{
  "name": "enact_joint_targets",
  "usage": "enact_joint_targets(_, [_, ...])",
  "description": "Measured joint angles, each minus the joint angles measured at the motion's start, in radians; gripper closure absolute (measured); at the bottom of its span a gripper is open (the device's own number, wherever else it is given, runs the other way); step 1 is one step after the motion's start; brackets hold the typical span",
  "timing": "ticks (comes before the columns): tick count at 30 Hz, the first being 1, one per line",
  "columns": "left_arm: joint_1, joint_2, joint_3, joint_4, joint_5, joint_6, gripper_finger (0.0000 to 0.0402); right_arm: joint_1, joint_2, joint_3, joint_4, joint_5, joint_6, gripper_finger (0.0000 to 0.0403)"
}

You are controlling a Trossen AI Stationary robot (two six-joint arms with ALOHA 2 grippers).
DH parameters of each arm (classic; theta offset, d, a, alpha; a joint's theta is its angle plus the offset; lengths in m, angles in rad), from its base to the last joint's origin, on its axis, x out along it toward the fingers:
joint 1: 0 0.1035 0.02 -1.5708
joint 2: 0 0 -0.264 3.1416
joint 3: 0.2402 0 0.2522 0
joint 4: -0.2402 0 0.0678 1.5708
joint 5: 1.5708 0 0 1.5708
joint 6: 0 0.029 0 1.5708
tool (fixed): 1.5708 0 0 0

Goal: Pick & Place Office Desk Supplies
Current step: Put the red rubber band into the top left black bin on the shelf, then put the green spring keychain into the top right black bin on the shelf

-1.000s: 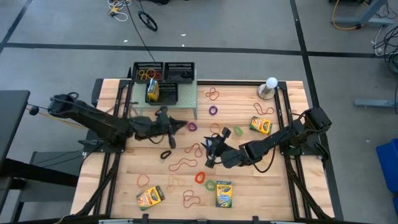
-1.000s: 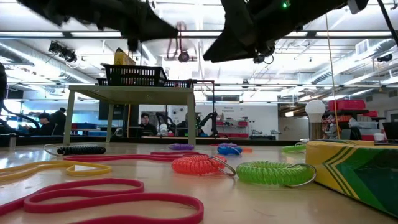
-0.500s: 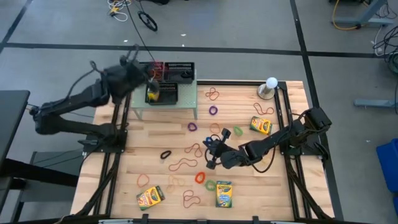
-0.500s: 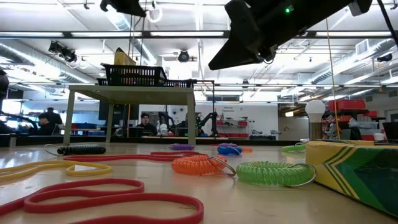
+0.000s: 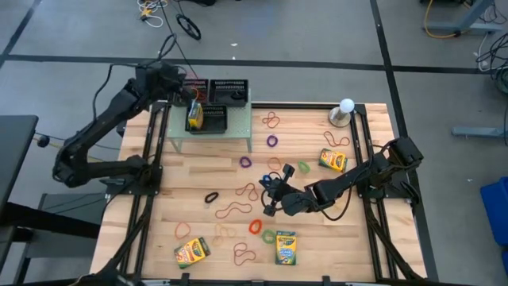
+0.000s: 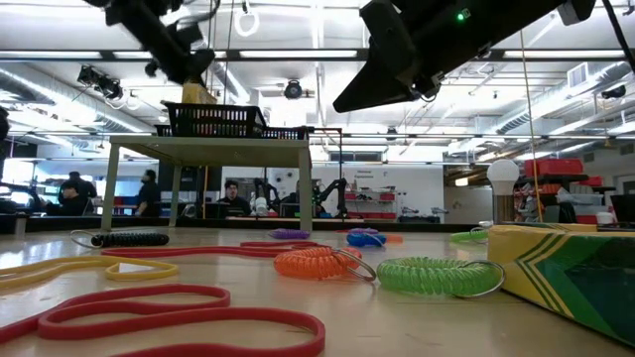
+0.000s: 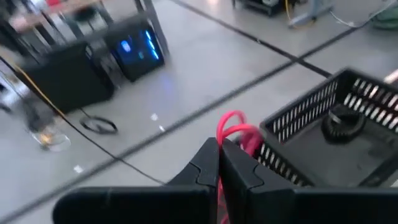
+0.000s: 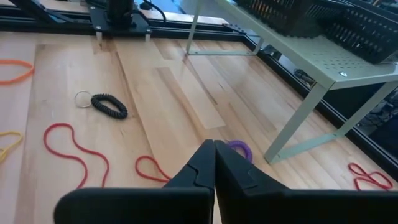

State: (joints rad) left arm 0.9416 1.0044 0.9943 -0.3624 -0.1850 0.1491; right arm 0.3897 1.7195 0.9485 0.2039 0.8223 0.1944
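Note:
My left gripper (image 5: 189,86) is raised over the far-left black mesh tray (image 5: 189,92) on the pale green shelf (image 5: 238,133), shut on a red rubber band (image 7: 233,130). A second tray (image 5: 230,90) stands beside the first. A third tray (image 5: 213,119) holds a crayon box (image 5: 194,117). My right gripper (image 5: 268,192) hangs shut above the table's middle, with nothing showing between its fingers (image 8: 214,152). Rubber bands such as a red one (image 5: 232,210) and coiled loops lie scattered on the wood. Three crayon boxes (image 5: 191,250) (image 5: 285,247) (image 5: 332,160) lie flat. My left gripper pinches the red rubber band between its two shut fingers. A short loop of the band (image 7: 231,124) sticks out past the fingertips. The band is lifted clear, at the far rim of the mesh tray (image 7: 323,124).
A white ball on a grey stand (image 5: 345,111) is at the table's far right corner. The shelf's legs (image 8: 292,124) stand on the table's far left part. A black coil (image 8: 109,106) and a purple loop (image 8: 238,148) lie ahead of the right gripper.
My left gripper has risen from the table's middle and swung toward the far left, ending above the mesh trays on the shelf, with the red band still in its shut fingers. My right gripper has stayed in place and has closed.

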Motion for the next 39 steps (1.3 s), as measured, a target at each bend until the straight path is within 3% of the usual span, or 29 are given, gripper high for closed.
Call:
enact_joint_targets(8, [0.095,0.078,0.0,-0.047,0.092,-0.012,0.0378,0.0,0.0,0.0,0.002,0.0,0.0,0.0396])
enact_joint_targets(23, [0.092,0.03,0.06,-0.137,0.086,0.037,0.0265,-0.001,0.0,0.0,0.003,0.001,0.0,0.0397])
enact_joint_targets(30, [0.092,-0.002,0.089,-0.205,0.132,0.038,0.0259,-0.007,0.0,0.0,0.003,-0.006,0.0,0.0396])
enact_joint_targets(35, [0.078,-0.013,0.089,-0.259,0.081,0.093,0.0248,-0.023,0.0,0.0,0.003,-0.03,0.0,0.0396])
enact_joint_targets(39, [0.02,-0.086,0.089,-0.257,0.11,0.098,0.0275,-0.025,-0.001,0.0,0.017,-0.036,0.0,0.0396])
